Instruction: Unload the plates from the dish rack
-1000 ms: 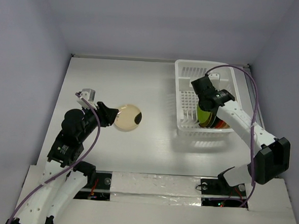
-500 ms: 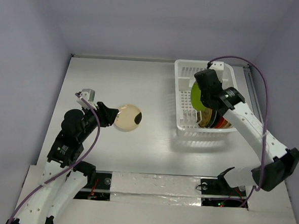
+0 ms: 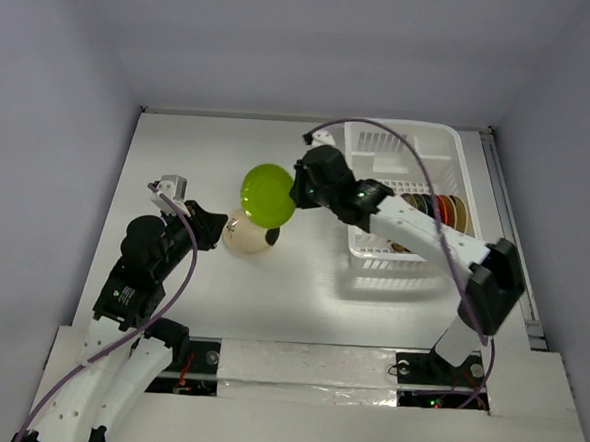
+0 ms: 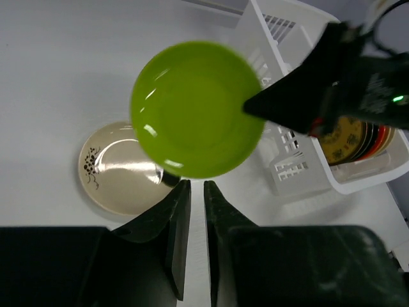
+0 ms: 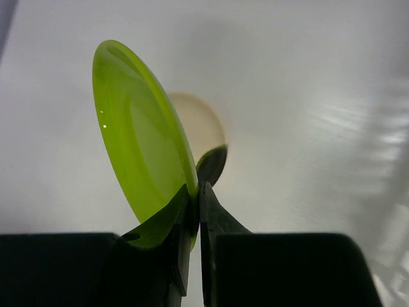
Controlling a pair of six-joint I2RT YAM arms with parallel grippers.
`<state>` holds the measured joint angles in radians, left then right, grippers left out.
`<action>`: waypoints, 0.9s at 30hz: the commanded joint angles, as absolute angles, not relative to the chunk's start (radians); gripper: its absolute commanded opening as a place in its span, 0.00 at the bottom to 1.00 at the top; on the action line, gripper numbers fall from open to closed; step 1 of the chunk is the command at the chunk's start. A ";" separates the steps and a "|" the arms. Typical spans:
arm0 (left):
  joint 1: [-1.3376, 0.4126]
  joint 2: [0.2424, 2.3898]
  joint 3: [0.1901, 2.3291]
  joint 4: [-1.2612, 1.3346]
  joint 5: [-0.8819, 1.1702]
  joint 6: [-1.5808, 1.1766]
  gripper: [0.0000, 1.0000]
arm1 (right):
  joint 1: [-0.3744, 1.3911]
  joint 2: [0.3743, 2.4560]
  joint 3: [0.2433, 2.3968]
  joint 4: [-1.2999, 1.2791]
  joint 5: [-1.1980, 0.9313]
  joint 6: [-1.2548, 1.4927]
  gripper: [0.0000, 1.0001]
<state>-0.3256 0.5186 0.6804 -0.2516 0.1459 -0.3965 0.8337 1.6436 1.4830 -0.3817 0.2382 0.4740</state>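
My right gripper (image 3: 295, 189) is shut on the rim of a lime green plate (image 3: 268, 194) and holds it tilted in the air, left of the white dish rack (image 3: 396, 130). In the right wrist view its jaws (image 5: 195, 192) pinch that plate (image 5: 137, 134). A cream plate with a dark mark (image 3: 249, 236) lies flat on the table just below it. My left gripper (image 3: 211, 226) is beside the cream plate (image 4: 115, 169), jaws nearly together on nothing (image 4: 197, 188). Several plates (image 3: 441, 210) stand upright in the rack.
The rack (image 4: 287, 173) stands at the table's far right, near the right wall. The right arm (image 4: 332, 83) reaches across from the rack toward the table's middle. White walls close the table on the left, back and right.
My right gripper has lifted the lime green plate out of the rack and carried it left, to above the cream plate. The left arm has not moved.
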 commanded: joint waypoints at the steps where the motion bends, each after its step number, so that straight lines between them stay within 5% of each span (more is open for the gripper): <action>1: -0.328 0.512 0.701 -0.215 0.133 -0.397 0.12 | 0.864 1.741 1.565 -0.247 0.126 0.543 0.00; 6: -0.328 0.512 0.700 -0.213 0.143 -0.396 0.33 | 0.864 1.858 1.551 -0.164 0.054 0.607 0.00; 23: -0.328 0.512 0.696 -0.206 0.163 -0.394 0.42 | 0.864 1.971 1.413 -0.051 0.095 0.722 0.08; 27: -0.328 0.511 0.695 -0.204 0.166 -0.394 0.42 | 0.864 1.974 1.396 -0.046 0.107 0.736 0.17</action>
<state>-0.3256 0.5186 0.6804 -0.2512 0.1505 -0.4000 0.8646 1.9816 1.4029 -0.1192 0.0799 0.7139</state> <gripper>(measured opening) 0.419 0.144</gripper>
